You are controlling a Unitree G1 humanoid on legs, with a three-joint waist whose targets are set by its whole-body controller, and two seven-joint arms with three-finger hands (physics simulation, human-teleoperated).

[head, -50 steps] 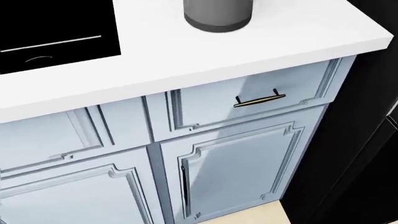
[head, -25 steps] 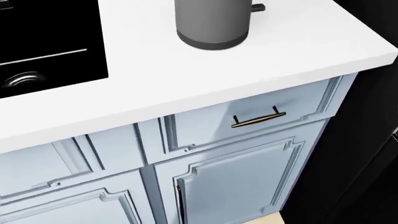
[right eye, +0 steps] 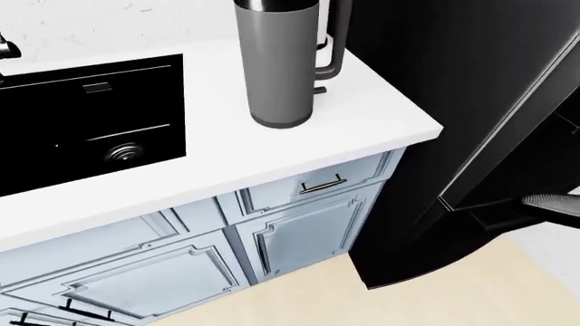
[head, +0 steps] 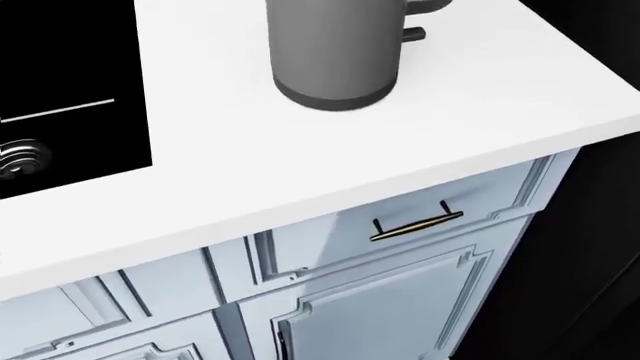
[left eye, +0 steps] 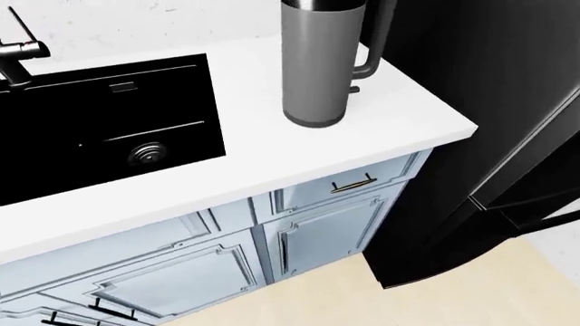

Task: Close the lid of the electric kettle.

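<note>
A tall grey electric kettle (left eye: pixel 315 68) stands upright on the white counter (left eye: pixel 399 115), near its right end. Its dark handle (left eye: pixel 373 47) points to the right, and a darker base ring sits at the bottom. The top of the kettle is cut off by the upper edge of every view, so the lid does not show. The head view holds only the lower body of the kettle (head: pixel 335 52). Part of my right hand appears at the right edge of the right eye view.
A black sink (left eye: pixel 100 122) with a drain lies left of the kettle, a faucet (left eye: pixel 18 51) at its upper left. Pale blue cabinets with a brass drawer handle (head: pixel 417 223) run under the counter. A tall black appliance (left eye: pixel 489 102) stands right of the counter's end.
The whole head view has shifted: the camera moved, so the kettle now sits lower and larger in the picture and more of the counter shows. The kettle itself has not moved.
</note>
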